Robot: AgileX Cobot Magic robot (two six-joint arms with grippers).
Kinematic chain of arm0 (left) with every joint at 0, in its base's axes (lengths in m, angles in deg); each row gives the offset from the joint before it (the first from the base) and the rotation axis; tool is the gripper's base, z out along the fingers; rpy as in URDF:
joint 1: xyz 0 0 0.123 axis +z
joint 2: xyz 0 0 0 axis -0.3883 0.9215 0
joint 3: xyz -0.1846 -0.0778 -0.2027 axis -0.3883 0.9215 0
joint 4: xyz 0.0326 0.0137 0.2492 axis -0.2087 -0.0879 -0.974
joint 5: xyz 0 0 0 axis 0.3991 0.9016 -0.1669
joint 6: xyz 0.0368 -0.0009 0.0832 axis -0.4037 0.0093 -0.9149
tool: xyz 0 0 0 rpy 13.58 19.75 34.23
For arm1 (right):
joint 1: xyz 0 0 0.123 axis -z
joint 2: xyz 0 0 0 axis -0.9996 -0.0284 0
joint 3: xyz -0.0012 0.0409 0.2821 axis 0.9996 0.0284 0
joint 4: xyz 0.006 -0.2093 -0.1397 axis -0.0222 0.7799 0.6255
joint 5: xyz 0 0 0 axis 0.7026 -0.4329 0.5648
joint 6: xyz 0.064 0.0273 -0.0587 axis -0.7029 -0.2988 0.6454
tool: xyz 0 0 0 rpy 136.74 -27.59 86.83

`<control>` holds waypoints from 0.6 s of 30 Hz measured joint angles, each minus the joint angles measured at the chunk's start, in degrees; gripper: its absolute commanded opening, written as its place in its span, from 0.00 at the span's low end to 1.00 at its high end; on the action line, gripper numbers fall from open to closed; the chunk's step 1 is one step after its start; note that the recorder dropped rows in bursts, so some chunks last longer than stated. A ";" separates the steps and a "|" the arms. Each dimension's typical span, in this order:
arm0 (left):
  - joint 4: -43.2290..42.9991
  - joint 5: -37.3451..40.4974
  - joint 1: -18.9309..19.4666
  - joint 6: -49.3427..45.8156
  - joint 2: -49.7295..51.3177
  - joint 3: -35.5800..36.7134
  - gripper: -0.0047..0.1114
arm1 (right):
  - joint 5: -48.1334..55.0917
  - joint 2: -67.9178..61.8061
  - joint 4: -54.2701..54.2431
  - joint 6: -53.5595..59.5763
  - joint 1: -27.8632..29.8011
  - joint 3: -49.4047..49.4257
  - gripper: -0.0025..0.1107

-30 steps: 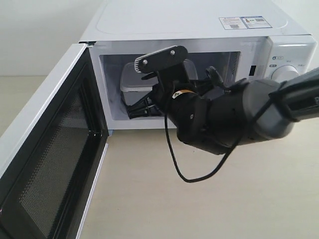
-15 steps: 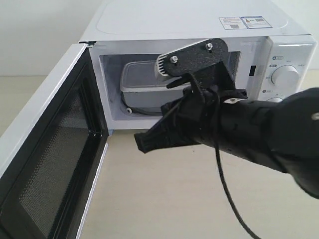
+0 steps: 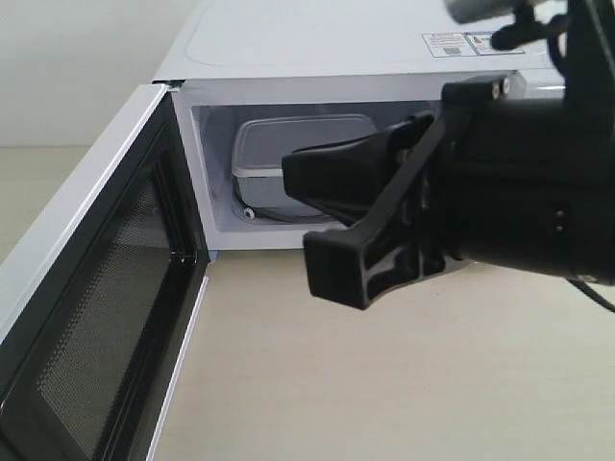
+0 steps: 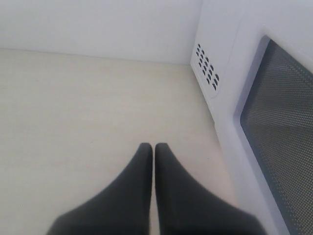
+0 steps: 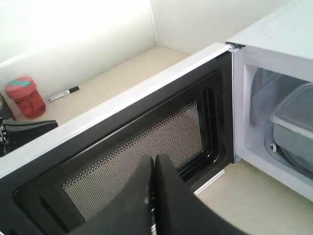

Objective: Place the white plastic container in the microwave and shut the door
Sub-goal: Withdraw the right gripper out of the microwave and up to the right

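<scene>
The white plastic container (image 3: 288, 144) sits inside the open microwave (image 3: 356, 43), toward the cavity's left, and nothing is holding it. In the right wrist view the container (image 5: 293, 122) shows behind the frame. The door (image 3: 96, 288) stands wide open, its mesh window facing inward. My right gripper (image 5: 154, 157) is shut and empty, outside the cavity and pointing at the door's inner mesh (image 5: 142, 147). That arm's black bulk (image 3: 519, 192) covers the dial panel. My left gripper (image 4: 153, 145) is shut and empty, low over the table beside the door's outer face (image 4: 274, 127).
A red jar (image 5: 22, 95) and a black-and-white marker (image 5: 61, 94) lie on the table beyond the open door, near the wall. A black part (image 5: 24, 129) shows there too. Vent slots (image 4: 207, 68) mark the microwave's side. Beige tabletop (image 3: 336, 384) lies in front.
My right arm has drawn back out of the cavity toward the camera, leaving the container inside. It now looms large on the right, hiding the dials.
</scene>
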 measured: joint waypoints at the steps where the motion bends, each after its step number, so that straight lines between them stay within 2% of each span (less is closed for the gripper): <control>1: 0.00 0.00 0.00 0.00 0.00 0.00 0.07 | 0.00 0.47 0.00 0.05 0.00 0.00 0.02; 11: 0.00 0.00 0.00 0.00 0.00 0.00 0.07 | 2.42 2.02 -0.12 -1.24 0.00 0.04 0.02; 15: 0.00 0.00 0.00 0.00 0.00 0.00 0.07 | -3.00 2.02 -0.12 -0.41 -0.03 0.04 0.02; 18: 0.00 0.00 0.00 0.00 0.00 0.00 0.07 | -11.36 2.02 0.00 1.98 -0.03 0.04 0.02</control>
